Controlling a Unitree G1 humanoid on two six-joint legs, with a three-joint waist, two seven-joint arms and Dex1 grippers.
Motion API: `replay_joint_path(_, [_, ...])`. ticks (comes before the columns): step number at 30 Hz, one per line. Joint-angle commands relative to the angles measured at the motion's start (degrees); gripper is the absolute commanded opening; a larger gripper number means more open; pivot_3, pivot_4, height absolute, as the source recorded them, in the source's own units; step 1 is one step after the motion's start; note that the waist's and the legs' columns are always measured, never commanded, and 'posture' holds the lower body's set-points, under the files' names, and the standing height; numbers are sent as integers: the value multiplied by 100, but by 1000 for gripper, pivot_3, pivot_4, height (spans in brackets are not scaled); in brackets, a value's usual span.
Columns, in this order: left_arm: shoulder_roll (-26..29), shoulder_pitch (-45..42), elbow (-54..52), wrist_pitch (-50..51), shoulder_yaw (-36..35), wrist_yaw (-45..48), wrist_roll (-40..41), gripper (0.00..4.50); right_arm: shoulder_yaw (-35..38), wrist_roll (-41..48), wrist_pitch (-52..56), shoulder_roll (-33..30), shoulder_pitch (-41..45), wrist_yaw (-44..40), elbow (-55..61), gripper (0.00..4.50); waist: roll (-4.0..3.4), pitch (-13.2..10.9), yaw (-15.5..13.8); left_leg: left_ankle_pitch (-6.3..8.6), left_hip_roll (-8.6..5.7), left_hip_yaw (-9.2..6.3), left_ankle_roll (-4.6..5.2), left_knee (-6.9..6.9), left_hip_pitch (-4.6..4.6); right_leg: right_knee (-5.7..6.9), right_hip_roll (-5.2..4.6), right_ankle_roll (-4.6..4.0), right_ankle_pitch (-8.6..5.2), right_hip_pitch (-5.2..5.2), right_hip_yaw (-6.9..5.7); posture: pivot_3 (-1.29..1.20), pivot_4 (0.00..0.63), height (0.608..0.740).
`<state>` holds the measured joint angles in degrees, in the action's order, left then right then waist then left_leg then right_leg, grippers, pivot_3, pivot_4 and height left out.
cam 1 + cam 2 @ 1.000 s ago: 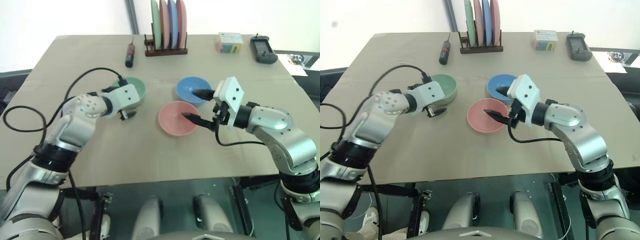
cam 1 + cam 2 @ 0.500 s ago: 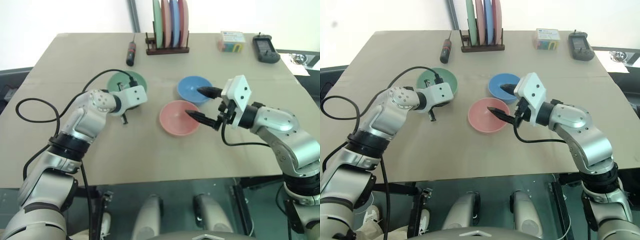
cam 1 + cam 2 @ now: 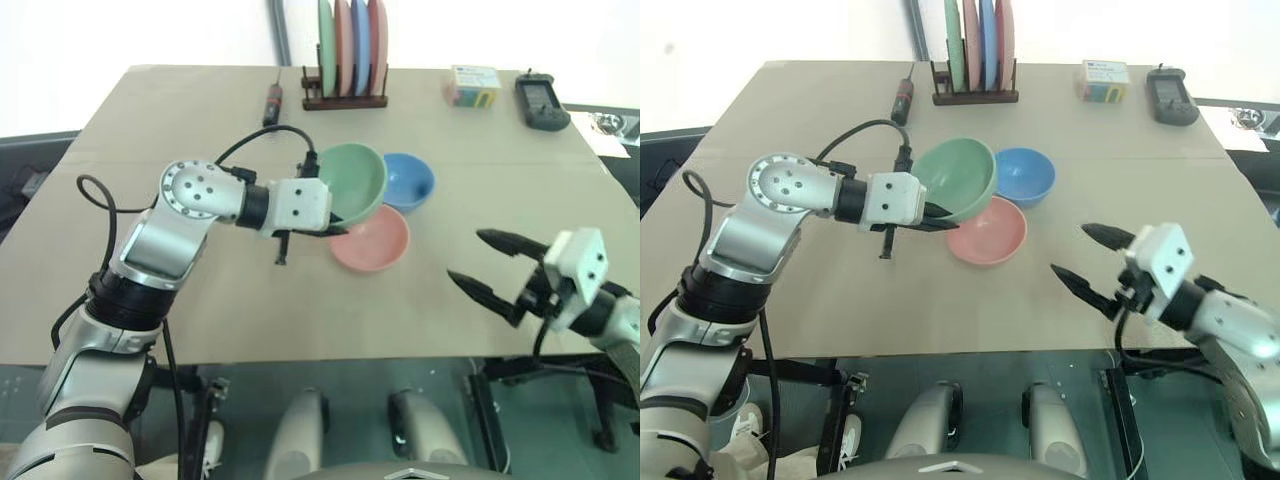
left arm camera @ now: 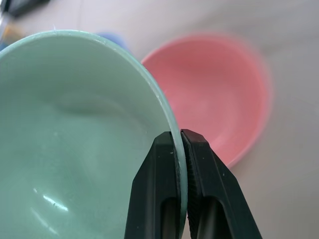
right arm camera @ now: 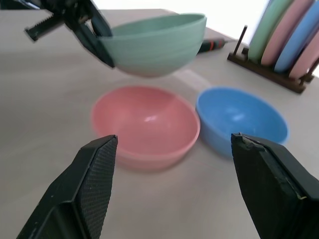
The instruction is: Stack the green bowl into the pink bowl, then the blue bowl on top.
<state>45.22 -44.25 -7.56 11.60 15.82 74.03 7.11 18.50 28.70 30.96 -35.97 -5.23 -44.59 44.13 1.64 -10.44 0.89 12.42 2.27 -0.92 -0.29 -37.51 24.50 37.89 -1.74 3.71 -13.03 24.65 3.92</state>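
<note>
Green bowl (image 3: 352,182) rim pinched by left gripper (image 3: 335,222); right gripper (image 3: 482,266) wide, empty.

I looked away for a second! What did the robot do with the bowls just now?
The left gripper shut on the rim of the green bowl, lifted it off the table and carried it over toward the pink bowl. The right gripper pulled back from the bowls, fingers open. The pink bowl and blue bowl stayed put.
</note>
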Motion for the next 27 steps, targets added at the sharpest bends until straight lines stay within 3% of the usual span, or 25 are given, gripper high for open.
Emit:
replay_joint_path(1, [-160,-248,158,-356,217,437,54,103,516,89,-384,-24,-433,29,475,3782,0,0,59,0,3,7,0,-5,-5,0,2,3,0,-2,5,0,150,740])
replay_joint_path(2, [-216,-264,308,-469,305,526,12,760,505,46,-401,-15,-444,91,495,3782,0,0,65,-1,3,13,1,-8,-18,2,3,14,-6,-13,13,0,150,740])
replay_joint_path(4, [-289,-316,566,-674,406,579,-127,1401,418,48,-426,-48,-416,188,507,3782,0,1,99,-1,5,14,1,-10,-86,-1,4,1,-27,-83,15,0,150,740])
replay_joint_path(8, [-413,-394,745,-616,349,416,-222,2905,121,67,-204,-204,-178,299,278,3782,0,0,120,-1,4,14,1,-15,-83,-1,4,1,-26,-84,18,0,150,740])
replay_joint_path(11, [-408,-374,556,141,93,215,-20,3823,-272,-264,-152,-503,267,304,-291,3782,0,0,127,-1,3,10,1,-15,-76,-2,5,1,-25,-81,17,0,150,740])
replay_joint_path(13, [-352,-264,340,772,-142,94,244,3823,-576,-594,-348,-709,602,221,-725,3782,1,0,136,-1,3,11,1,-16,-75,-2,5,1,-26,-79,18,0,150,740])
replay_joint_path(15, [-879,273,70,1075,-1264,-461,1463,3823,-1268,-1410,-929,-984,1348,78,-1754,3782,-4,2,157,0,3,10,2,-14,-73,-1,5,1,-26,-76,17,0,150,740])
replay_joint_path(16, [-941,621,-87,999,-1656,-754,1562,3823,-1618,-1795,-1247,-1045,1801,12,-2367,3782,-8,3,186,0,3,18,2,-11,-81,-4,5,2,-26,-77,23,0,150,740])
replay_joint_path(18, [-809,1263,-360,728,-2117,-1168,1268,3823,-2195,-2390,-1990,-980,2738,-125,-3628,3782,-6,1,293,0,6,27,2,-12,-84,-4,0,3,-25,-76,26,0,150,740])
replay_joint_path(19, [-641,1552,-528,891,-2294,-1098,1426,4093,-2433,-2639,-2354,-882,3212,-159,-4289,3782,-8,0,304,0,7,29,2,-7,-89,-2,2,6,-22,-75,28,0,150,740])
replay_joint_path(21, [-422,1971,-813,1611,-2805,-866,2382,4474,-2870,-3059,-3141,-667,4049,-303,-5447,3782,0,-7,306,-1,9,25,2,7,-92,3,9,2,-1,-71,29,0,150,740])
replay_joint_path(23, [-235,2318,-966,2019,-3299,-633,3174,4474,-3164,-3363,-3877,-447,4649,-394,-6360,3782,2,-11,284,-1,12,16,2,9,-77,5,13,-2,0,-54,23,0,150,740])
replay_joint_path(27, [42,3091,-1247,2085,-4041,-624,3601,4474,-3580,-3726,-4930,9,5486,-634,-7732,3782,1,-11,235,0,3,21,0,24,-66,-12,-4,-3,1,-50,21,0,150,740])
